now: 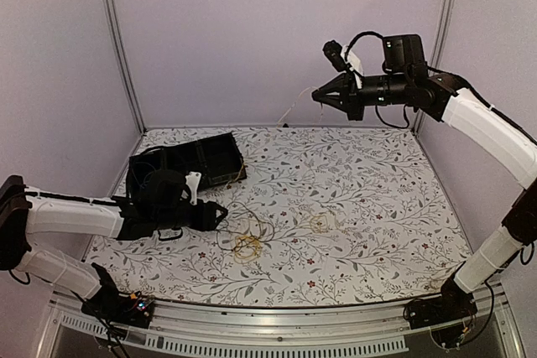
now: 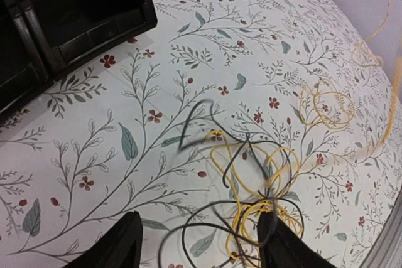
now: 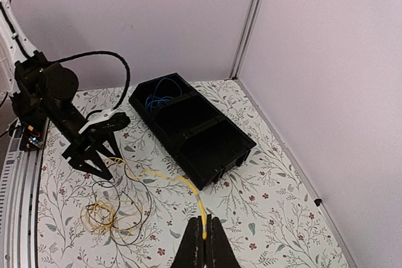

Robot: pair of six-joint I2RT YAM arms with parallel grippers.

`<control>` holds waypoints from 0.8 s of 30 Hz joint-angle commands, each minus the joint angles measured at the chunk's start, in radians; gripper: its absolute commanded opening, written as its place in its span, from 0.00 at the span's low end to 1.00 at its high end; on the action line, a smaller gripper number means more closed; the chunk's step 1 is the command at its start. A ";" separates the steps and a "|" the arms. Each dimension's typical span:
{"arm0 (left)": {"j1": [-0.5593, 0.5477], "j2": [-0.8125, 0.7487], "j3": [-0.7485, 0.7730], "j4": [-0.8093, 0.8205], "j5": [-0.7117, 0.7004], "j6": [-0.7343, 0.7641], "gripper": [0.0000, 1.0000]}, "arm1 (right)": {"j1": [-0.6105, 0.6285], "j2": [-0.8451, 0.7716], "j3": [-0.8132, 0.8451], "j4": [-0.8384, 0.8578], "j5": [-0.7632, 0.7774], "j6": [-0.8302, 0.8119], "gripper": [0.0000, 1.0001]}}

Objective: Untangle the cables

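Left fingers (image 2: 119,243) spread over tangled cables (image 2: 265,206), black bin (image 2: 143,12) just beyond.

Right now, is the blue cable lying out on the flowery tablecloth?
No, the blue cable sits inside the end compartment of the black bin, apart from the yellow and dark tangle on the table.

cables (image 1: 247,246): glossy plastic | bin (image 3: 217,171): matt black plastic | tablecloth (image 1: 361,199): matt, printed
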 commanded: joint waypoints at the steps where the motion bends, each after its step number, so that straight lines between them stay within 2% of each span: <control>1: 0.012 -0.080 -0.060 -0.018 -0.040 0.034 0.76 | -0.045 -0.037 0.028 0.032 0.016 0.031 0.00; 3: 0.011 -0.135 -0.079 -0.006 -0.048 0.045 0.78 | -0.045 -0.038 0.002 0.043 0.016 0.028 0.00; 12: 0.010 -0.351 -0.108 0.049 -0.033 0.147 0.75 | -0.045 -0.032 -0.082 0.069 0.001 0.031 0.00; 18: -0.011 -0.347 -0.091 0.158 0.013 0.203 0.75 | -0.040 -0.033 -0.041 0.030 -0.045 0.024 0.00; 24: -0.067 -0.283 0.028 0.187 0.016 0.294 0.75 | 0.047 -0.044 0.137 -0.128 -0.093 -0.047 0.00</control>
